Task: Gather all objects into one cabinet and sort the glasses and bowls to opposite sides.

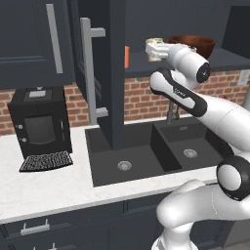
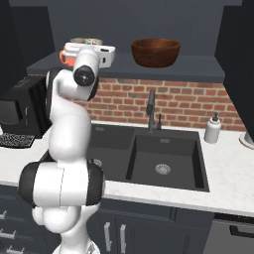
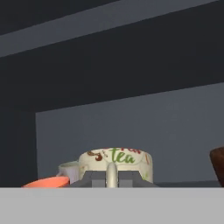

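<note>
Gripper (image 3: 112, 178) fingers close on the cream mug's (image 3: 116, 162) handle inside the open cabinet (image 2: 149, 69), orange mug (image 3: 46, 182) and grey-green cup (image 3: 70, 170) at left, brown bowl (image 2: 155, 51) well right.

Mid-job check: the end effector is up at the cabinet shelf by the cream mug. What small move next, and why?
Probably keep hold of the cream mug and draw it back out of the cabinet. In the hand view its handle sits between the end effector fingertips, so it looks held. The orange mug is just left and the brown bowl far right.
</note>
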